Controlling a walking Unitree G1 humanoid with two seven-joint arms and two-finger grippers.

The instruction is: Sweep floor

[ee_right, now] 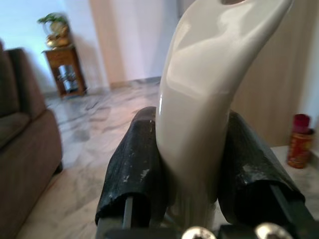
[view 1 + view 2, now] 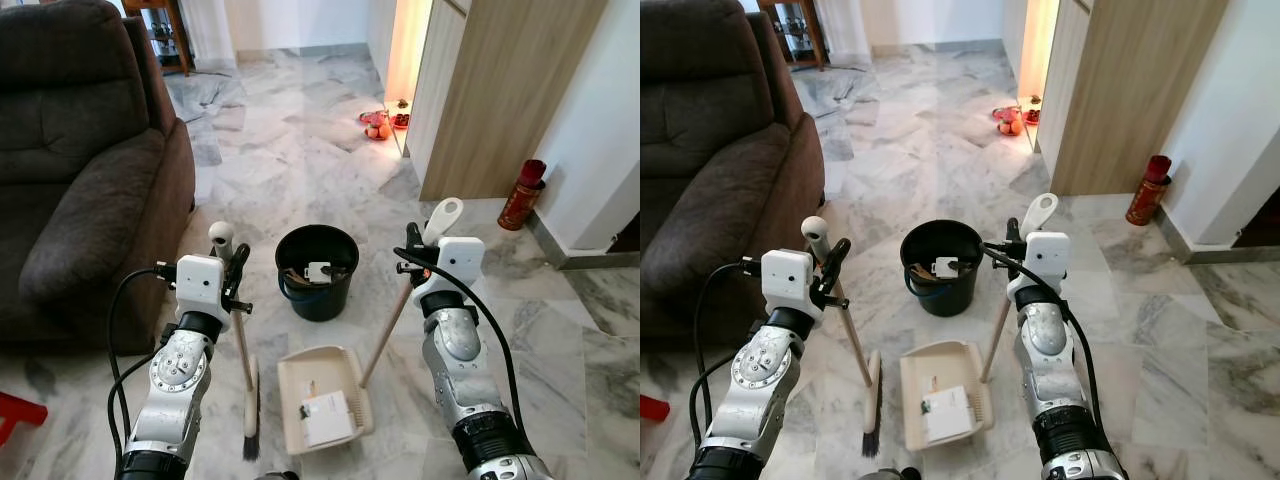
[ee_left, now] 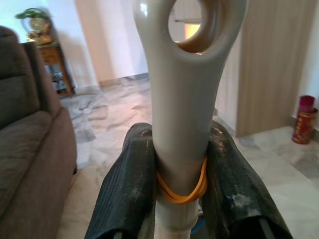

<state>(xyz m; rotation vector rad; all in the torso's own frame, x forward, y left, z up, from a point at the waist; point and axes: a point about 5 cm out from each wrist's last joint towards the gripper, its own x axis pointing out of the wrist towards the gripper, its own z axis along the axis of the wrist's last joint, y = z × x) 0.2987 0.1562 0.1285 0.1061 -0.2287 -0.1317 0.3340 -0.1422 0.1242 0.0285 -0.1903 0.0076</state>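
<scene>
Nearest, the left gripper (image 2: 238, 272) has its fingers (image 3: 124, 194) clamped on the grey top of the broom (image 2: 245, 395), bristles resting on the marble floor (image 2: 300, 160) beside the cream dustpan (image 2: 320, 400), while the right gripper (image 2: 418, 262) has its fingers (image 1: 134, 169) clamped on the dustpan's pale handle (image 2: 388, 325). Both tools look light and stiff, the glossy plastic grips probably slippery, so the holds near the handle tops seem apt. Beyond stand a black bucket (image 2: 318, 270), a dark sofa (image 2: 80, 170) and a wooden cabinet (image 2: 500, 90).
</scene>
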